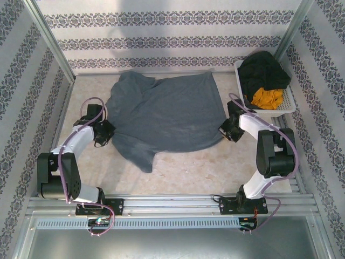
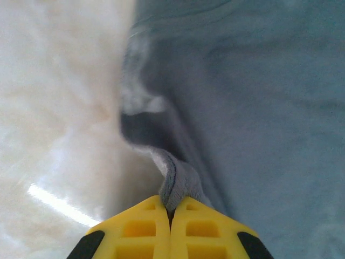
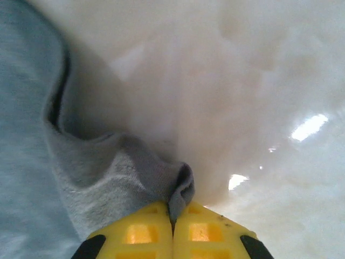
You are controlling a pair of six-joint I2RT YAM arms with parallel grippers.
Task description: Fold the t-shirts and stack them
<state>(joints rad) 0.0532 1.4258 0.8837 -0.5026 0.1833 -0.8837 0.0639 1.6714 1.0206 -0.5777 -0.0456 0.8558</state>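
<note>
A slate blue-grey t-shirt (image 1: 164, 116) lies spread flat across the middle of the table, collar at the far left, one sleeve pointing toward the near edge. My left gripper (image 1: 109, 131) is shut on the shirt's left edge, where a pinched fold of cloth (image 2: 178, 183) rises between its yellow fingers (image 2: 141, 229). My right gripper (image 1: 222, 128) is shut on the shirt's right edge. There a bunched hem of the t-shirt (image 3: 124, 167) is clamped between the yellow fingers (image 3: 210, 232). Both grippers sit low by the table.
A white basket (image 1: 288, 102) at the far right holds a black garment (image 1: 263, 73) and an orange one (image 1: 267, 97). Patterned walls enclose the table on three sides. Bare cream tabletop (image 1: 215, 164) runs along the near edge.
</note>
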